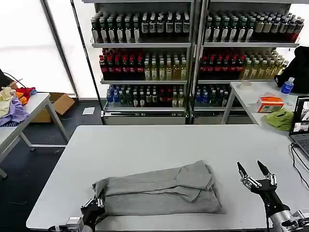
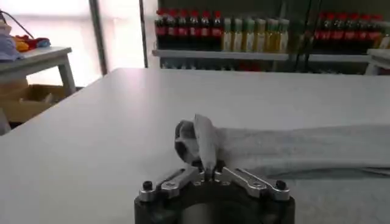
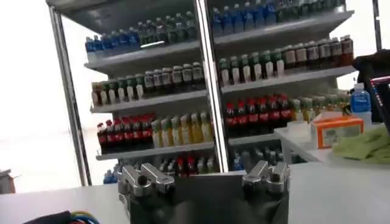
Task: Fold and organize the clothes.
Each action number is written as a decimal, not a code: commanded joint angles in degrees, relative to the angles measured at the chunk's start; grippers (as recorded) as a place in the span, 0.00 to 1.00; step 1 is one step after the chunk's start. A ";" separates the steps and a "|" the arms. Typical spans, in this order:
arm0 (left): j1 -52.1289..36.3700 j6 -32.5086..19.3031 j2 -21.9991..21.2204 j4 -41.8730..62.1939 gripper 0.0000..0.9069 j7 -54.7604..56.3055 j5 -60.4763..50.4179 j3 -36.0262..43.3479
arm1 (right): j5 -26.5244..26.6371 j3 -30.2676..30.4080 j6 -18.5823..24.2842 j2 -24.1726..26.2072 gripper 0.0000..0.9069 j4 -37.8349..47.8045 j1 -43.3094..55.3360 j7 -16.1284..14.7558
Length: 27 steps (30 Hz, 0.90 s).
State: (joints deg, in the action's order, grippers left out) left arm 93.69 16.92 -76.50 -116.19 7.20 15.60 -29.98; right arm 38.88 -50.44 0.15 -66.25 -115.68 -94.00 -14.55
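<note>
A light grey shirt (image 1: 159,191) lies folded into a long bundle near the front edge of the white table (image 1: 159,145). At the bundle's left end my left gripper (image 1: 92,208) is shut on a corner of it. The left wrist view shows a raised fold of the grey shirt (image 2: 204,137) pinched between the tips of the left gripper (image 2: 207,171), while the rest of the cloth trails away flat on the table. My right gripper (image 1: 254,170) is held well above the table to the right of the shirt. It is open, its fingers point forward, and it is clear of the cloth.
Shelves of bottles (image 1: 193,58) stand behind the table. A side table at the left holds purple, cream and red garments (image 1: 14,104), with a cardboard box (image 1: 58,104) beside it. At the right are a lime-green cloth (image 1: 280,118), an orange box (image 1: 270,104) and a laptop (image 1: 301,123).
</note>
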 commanded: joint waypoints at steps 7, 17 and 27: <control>-0.60 3.64 17.24 -3.26 0.01 -8.66 8.41 -20.64 | 0.73 -0.29 0.03 0.69 1.00 -0.10 0.07 0.14; -3.94 11.45 31.36 3.76 0.01 -12.92 18.24 -29.42 | 0.63 0.67 0.03 0.77 1.00 -0.63 0.02 0.16; -10.84 15.04 30.48 -11.17 0.01 -0.84 32.76 -14.88 | 0.49 0.49 0.07 0.63 1.00 -1.49 -0.74 0.15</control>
State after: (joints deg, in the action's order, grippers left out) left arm 88.11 27.39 -51.64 -117.47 -0.15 35.05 -51.74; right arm 39.38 -49.95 0.18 -65.60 -116.96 -94.61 -14.43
